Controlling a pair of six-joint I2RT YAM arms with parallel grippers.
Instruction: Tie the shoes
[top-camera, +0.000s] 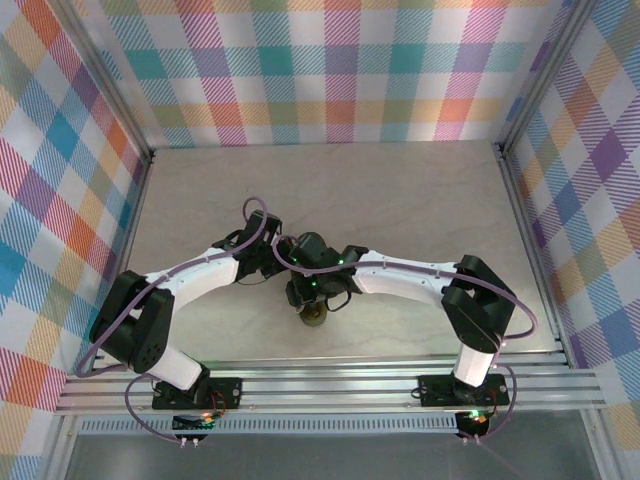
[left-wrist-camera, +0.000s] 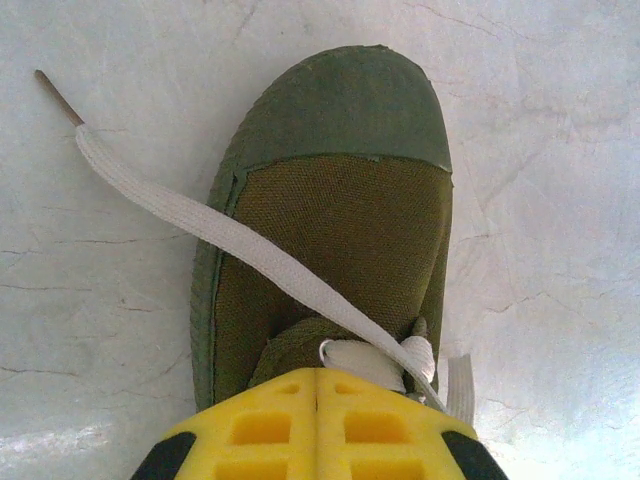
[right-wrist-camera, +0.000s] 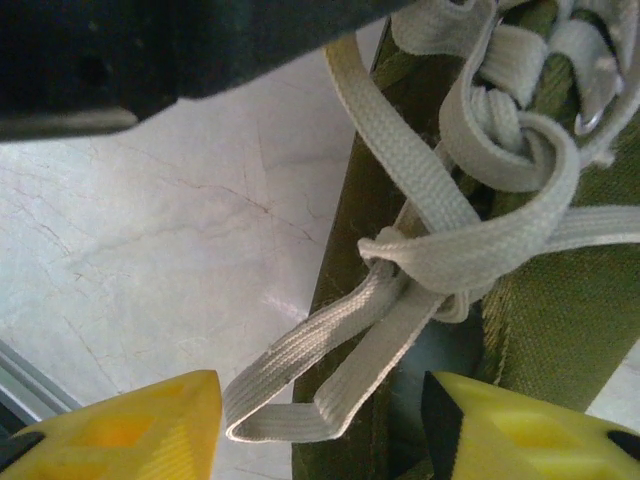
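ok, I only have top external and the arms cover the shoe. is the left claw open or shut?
Observer: Shut. The left wrist view has the left claw with its yellow fingers pressed together over the shoe, right at the bunched lace by the tongue.
Operator: free end?
Observer: One lace end runs across the toe onto the table, with its tip lying flat.
Operator: right side?
Observer: The right claw is open. A folded lace loop sits in the gap, just below a loose knot.
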